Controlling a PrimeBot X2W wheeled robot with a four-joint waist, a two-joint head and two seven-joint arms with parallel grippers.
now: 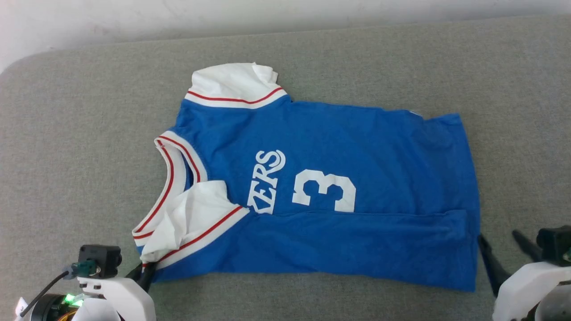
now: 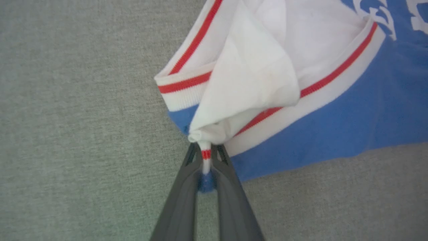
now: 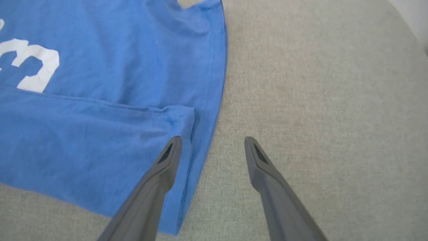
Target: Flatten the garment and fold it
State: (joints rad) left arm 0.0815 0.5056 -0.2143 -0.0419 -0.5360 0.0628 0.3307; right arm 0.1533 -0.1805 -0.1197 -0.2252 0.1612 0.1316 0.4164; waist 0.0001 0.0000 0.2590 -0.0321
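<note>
The garment (image 1: 357,147) lies spread on the grey cloth counter (image 1: 67,133), and its white 3 (image 1: 324,191) serves to place the rest. Left of the 3 stand the white letters ERS (image 1: 267,178), and further left comes the red-striped neckline (image 1: 171,165). Up and to the left of the 3, on the far side, one white sleeve (image 1: 232,82) lies flat. Just below the 3 a crease runs across the blue cloth, where the near strip of the garment is folded up over the front and cuts off the bottom of the print. Down and to the left of the 3, the other white sleeve (image 1: 196,209) is crumpled over that folded strip. At its outer corner the left gripper (image 2: 206,150) has its jaws together, clamped on a pinch of the white, red and blue cuff trim. Down and to the right of the 3, at the hem corner, the right gripper (image 3: 213,139) holds its jaws wide apart, one finger over the blue hem and the other over bare counter; whether either touches, I cannot tell
</note>
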